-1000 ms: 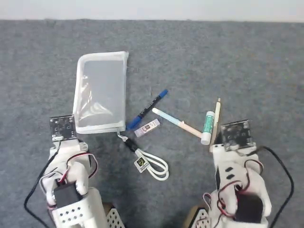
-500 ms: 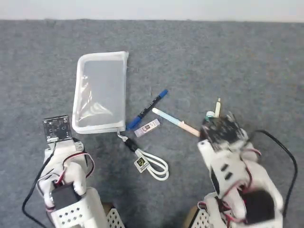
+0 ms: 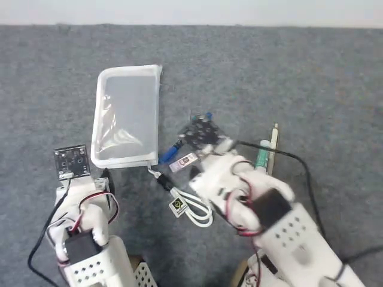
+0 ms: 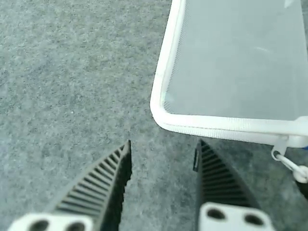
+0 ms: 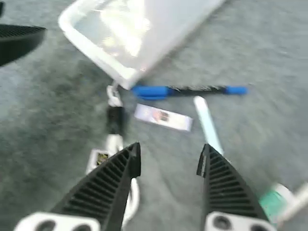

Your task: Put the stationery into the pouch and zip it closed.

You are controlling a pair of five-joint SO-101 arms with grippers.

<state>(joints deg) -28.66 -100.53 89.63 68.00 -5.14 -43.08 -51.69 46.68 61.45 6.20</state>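
- Right wrist view settles which arm is nearer: the right gripper hangs over the loose stationery with its jaws spread and nothing between them.
- The eraser lies just ahead of the jaws on the grey mat, with the blue pen just beyond it.
- The blue pen's long axis runs roughly along the line from one finger to the other. A straight close would likely meet it end-on, so a wrist turn looks needed.
- The pastel pen runs more nearly across that line and probably suits the present jaw angle better.
- The glue stick and pencil lie side by side on the far side of the right arm from the pouch.
- The pouch lies flat, its long axis pointing away from the arms, with the pens just beside one long edge.
- Nothing shows through its clear face, so it is judged empty. Whether the zip is open cannot be told.
- The zip pull sits at the near corner, with a white cord trailing from it.
- The left gripper, jaws apart and empty, hovers near the pouch's near short edge, clear of it.
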